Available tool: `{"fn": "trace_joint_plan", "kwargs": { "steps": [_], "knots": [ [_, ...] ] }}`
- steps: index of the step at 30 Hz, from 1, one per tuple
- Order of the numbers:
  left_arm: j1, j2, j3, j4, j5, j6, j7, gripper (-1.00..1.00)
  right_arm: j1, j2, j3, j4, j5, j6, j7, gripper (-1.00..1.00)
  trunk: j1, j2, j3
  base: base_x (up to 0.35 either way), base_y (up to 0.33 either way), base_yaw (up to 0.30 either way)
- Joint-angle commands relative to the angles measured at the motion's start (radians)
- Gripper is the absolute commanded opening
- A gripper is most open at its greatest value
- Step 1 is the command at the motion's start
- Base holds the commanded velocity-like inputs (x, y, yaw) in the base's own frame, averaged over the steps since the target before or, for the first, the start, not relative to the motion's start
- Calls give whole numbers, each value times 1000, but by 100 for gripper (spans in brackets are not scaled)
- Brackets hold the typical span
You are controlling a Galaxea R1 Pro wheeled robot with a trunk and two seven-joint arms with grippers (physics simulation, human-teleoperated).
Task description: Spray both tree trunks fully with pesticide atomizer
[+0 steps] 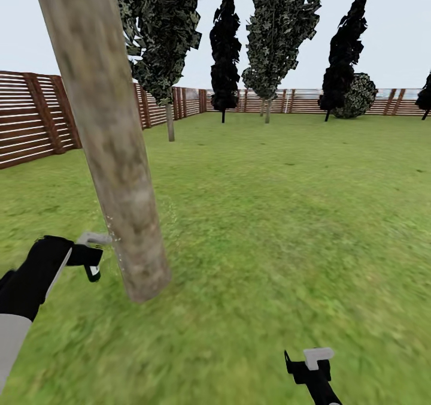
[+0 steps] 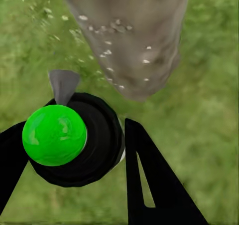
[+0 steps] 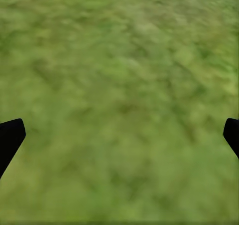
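Observation:
A thick, mottled grey-brown tree trunk [image 1: 114,153] rises from the grass at the left of the head view. My left gripper [image 1: 91,256] sits just left of its base, shut on the pesticide atomizer [image 1: 93,238]. In the left wrist view the atomizer [image 2: 99,145] is a black body with a bright green round top, held between the black fingers [image 2: 149,180]. Its grey nozzle points at the trunk [image 2: 134,40]. White pesticide specks [image 2: 107,53] dot the bark and drift beside the trunk [image 1: 112,236]. My right gripper [image 1: 308,363] hangs low over bare grass, open [image 3: 119,135].
Green lawn [image 1: 287,213] spreads wide to the right and ahead. A reddish-brown slat fence [image 1: 36,117] rings it. Dark cypress-like trees [image 1: 225,45] and a round shrub [image 1: 359,96] stand far back by the fence.

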Motion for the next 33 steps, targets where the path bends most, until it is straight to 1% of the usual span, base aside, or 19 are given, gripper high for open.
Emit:
{"fn": "trace_joint_plan", "kwargs": {
  "steps": [1,9,15,16,17,19,20,28,33],
  "knots": [
    [6,1,-1,-1,-10,2,-8,-100,-1,0,0,1,10,-2,-8,100,0,0,-1,98,-144,0],
    [13,-1,4,26,-9,3,-1,-100,-1,1,0,1,10,-2,-8,100,0,0,-1,141,-234,14],
    [13,-1,4,63,-9,3,0,-100,-1,3,0,1,10,-2,-8,100,0,0,-1,147,-238,252],
    [13,-1,4,71,-9,3,4,-100,-1,3,0,1,10,-2,-8,100,0,0,-1,151,-238,276],
    [13,-1,4,76,-9,3,23,-100,-1,3,0,1,10,-2,-8,100,0,0,-1,152,-238,156],
    [13,-2,4,78,-8,2,49,-100,-1,2,0,1,10,-2,-8,100,0,0,-1,154,-238,56],
    [13,-2,4,79,-7,2,53,-100,-1,2,0,1,10,-2,-8,100,0,0,-1,155,-238,17],
    [13,-3,4,79,-3,4,58,-100,-1,2,0,1,10,-2,-8,100,0,0,-1,110,-250,5],
    [13,-6,4,90,-1,4,58,-100,-1,2,0,1,10,-2,-8,100,0,0,-1,31,-274,214]
  ]
}}
